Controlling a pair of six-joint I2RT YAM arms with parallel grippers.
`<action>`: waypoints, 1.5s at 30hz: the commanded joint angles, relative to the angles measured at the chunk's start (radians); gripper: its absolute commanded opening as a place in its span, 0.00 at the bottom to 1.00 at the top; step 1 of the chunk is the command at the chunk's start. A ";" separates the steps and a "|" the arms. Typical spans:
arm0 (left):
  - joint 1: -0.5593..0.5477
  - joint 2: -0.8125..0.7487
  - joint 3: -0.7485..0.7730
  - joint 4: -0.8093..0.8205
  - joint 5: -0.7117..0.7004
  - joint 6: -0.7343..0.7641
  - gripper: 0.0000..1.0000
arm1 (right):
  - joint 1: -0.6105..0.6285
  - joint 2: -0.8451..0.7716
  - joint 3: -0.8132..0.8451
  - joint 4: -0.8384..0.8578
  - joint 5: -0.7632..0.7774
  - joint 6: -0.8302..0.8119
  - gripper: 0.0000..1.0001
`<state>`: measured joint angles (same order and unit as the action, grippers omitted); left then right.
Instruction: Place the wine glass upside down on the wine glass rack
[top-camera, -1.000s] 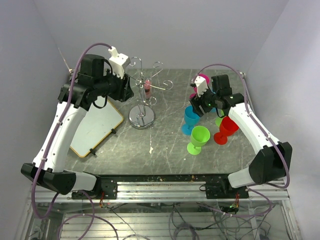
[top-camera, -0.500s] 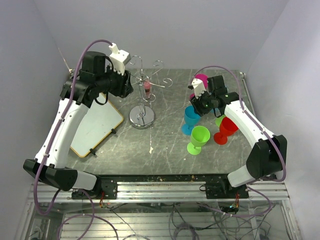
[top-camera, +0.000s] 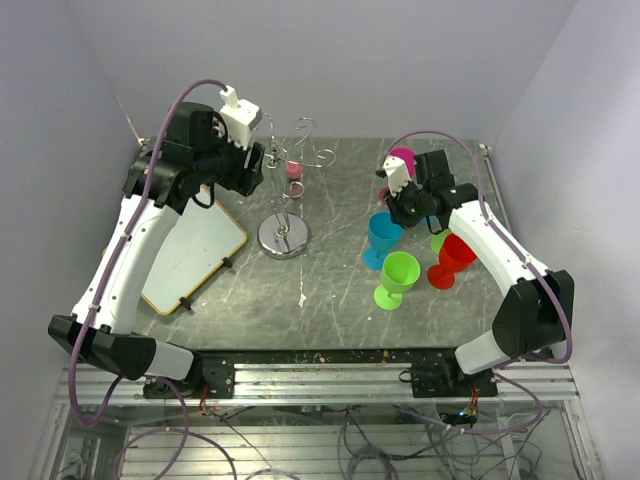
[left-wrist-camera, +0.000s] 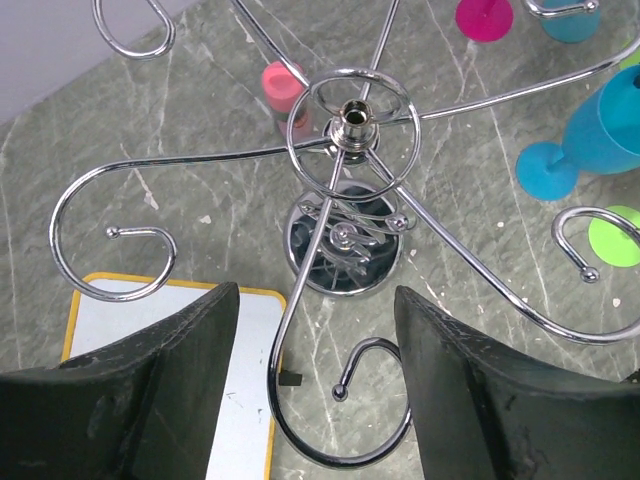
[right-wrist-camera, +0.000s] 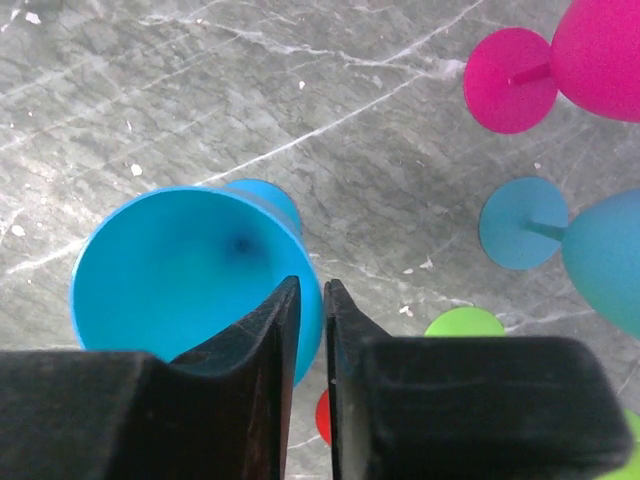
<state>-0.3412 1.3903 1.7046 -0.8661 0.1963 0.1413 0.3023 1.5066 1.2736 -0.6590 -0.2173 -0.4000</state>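
The silver wine glass rack (top-camera: 285, 205) stands at the table's middle left on its disc base (left-wrist-camera: 345, 248). A small pink-capped bottle stands on the table behind it. My left gripper (top-camera: 256, 165) hovers just left of the rack, open. In the left wrist view its gripper (left-wrist-camera: 315, 390) straddles one scroll-ended arm (left-wrist-camera: 345, 395) without touching it. My right gripper (top-camera: 393, 205) is shut on the rim of an upright blue wine glass (right-wrist-camera: 190, 270), one finger inside the bowl and one outside.
A white board with a yellow edge (top-camera: 195, 255) lies left of the rack. Round the blue glass stand a green glass (top-camera: 397, 275), a red glass (top-camera: 450, 258), a magenta glass (right-wrist-camera: 600, 55) and a teal glass (right-wrist-camera: 610, 260).
My right gripper has closed onto the blue glass's rim. My left gripper has opened wider and drawn back slightly, and the rack's arms have turned a little.
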 joint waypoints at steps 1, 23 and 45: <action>0.001 -0.013 0.024 -0.007 -0.050 0.014 0.76 | 0.006 0.011 0.040 0.003 -0.025 0.006 0.12; 0.108 -0.128 0.123 0.127 0.067 -0.093 1.00 | -0.124 -0.126 0.375 0.067 -0.260 0.038 0.00; -0.005 0.080 0.201 0.559 0.420 -0.503 0.85 | -0.140 -0.065 0.784 0.227 -0.426 0.424 0.00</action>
<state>-0.3046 1.4513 1.8721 -0.4164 0.5579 -0.3061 0.1646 1.4147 2.0380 -0.4782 -0.5537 -0.0757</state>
